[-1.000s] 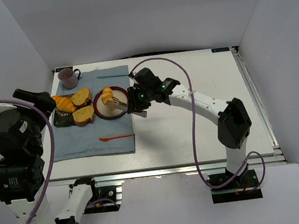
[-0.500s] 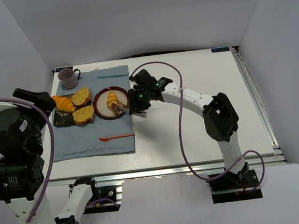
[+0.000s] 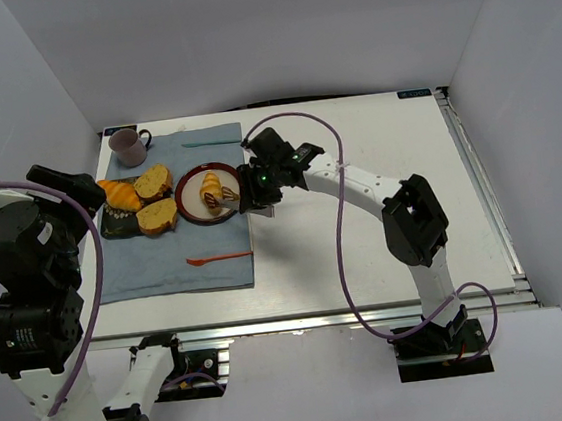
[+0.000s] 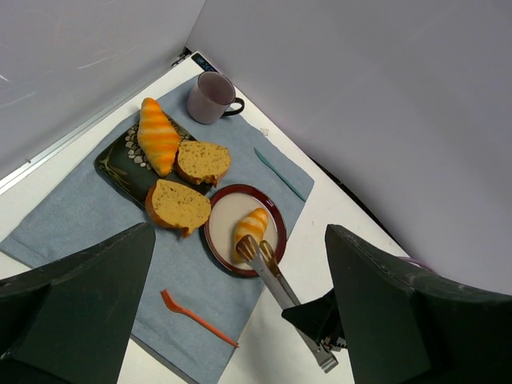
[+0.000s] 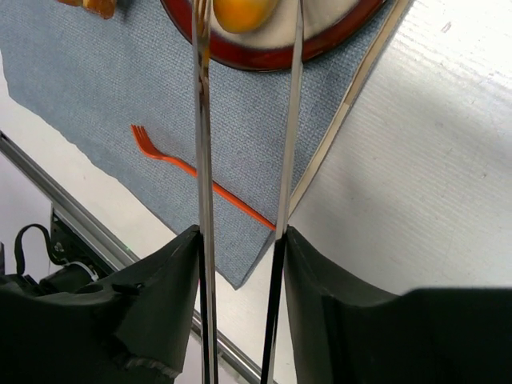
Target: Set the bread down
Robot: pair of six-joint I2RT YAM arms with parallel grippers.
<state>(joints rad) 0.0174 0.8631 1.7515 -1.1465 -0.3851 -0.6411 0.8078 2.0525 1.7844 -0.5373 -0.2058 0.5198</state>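
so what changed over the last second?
Right arm folded its elbow inward; its tongs carried the bread from the far edge of the round plate to its middle. Whether the tongs have let go is unclear. Left arm, both slices, croissant, mug, orange fork: unchanged.

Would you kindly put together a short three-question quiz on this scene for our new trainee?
1. True or false: the bread roll lies on the round plate.
2. The right end effector holds: A spatula, B tongs, C whisk?
3. How many flat bread slices are in view?
Key: 1 true; 2 B; 3 two.
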